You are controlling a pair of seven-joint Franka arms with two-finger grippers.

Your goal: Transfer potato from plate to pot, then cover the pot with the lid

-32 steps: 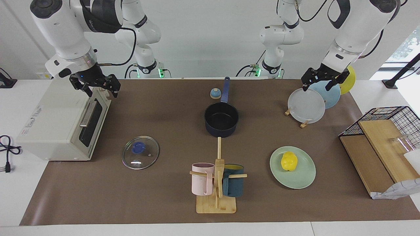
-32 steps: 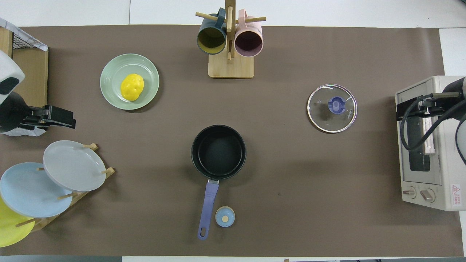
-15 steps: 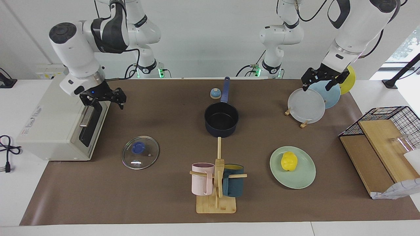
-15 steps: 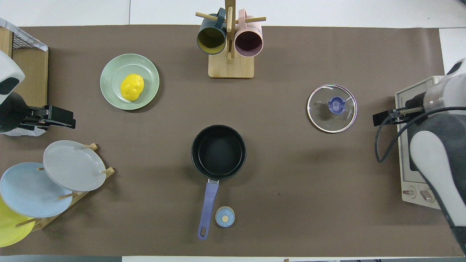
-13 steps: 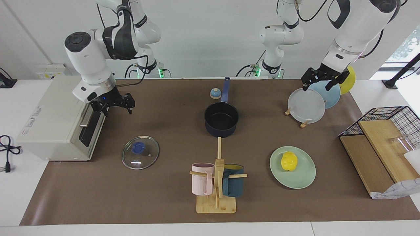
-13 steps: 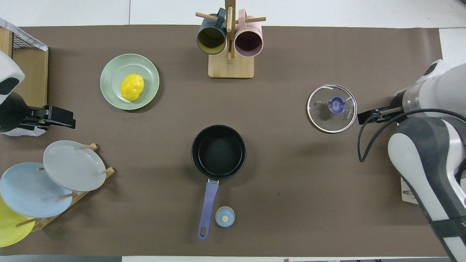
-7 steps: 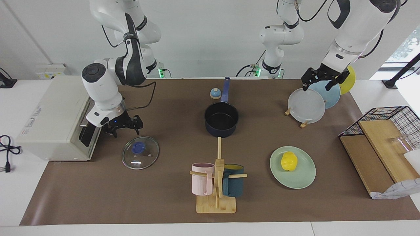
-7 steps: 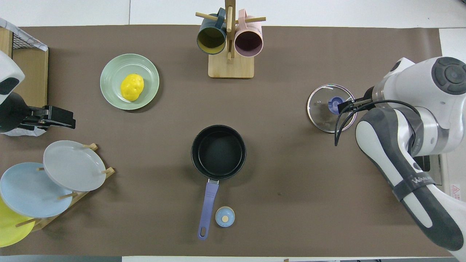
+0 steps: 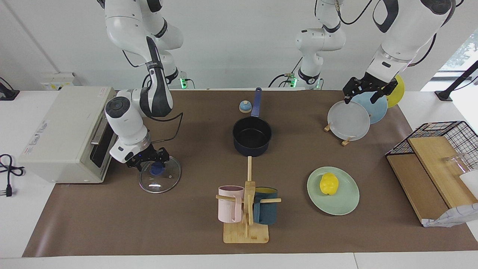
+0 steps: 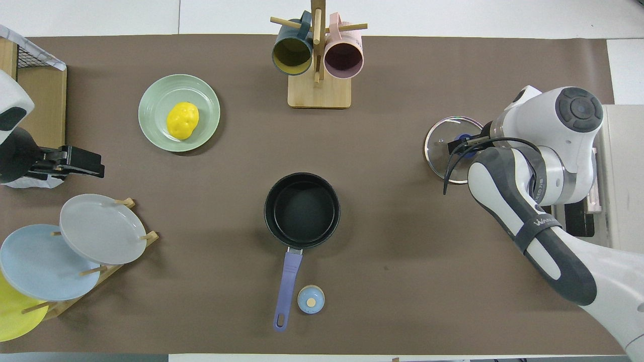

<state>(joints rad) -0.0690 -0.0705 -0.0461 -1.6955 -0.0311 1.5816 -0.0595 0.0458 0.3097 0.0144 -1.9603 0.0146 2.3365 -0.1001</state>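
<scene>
Both arms have glossy white rounded shells with dark grey bands at the joints, and a small white marking is printed on one grey band. Each arm ends in a black gripper, the right gripper [image 9: 149, 161] and the left gripper [image 9: 368, 92]. Thin black cables loop along the links, and green lights glow at the two bases.

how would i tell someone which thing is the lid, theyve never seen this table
Start at the white toaster oven at the right arm's end of the table; the lid lies flat on the brown mat beside its door, under the right gripper. It is the only clear glass disc, metal-rimmed with a blue knob.
</scene>
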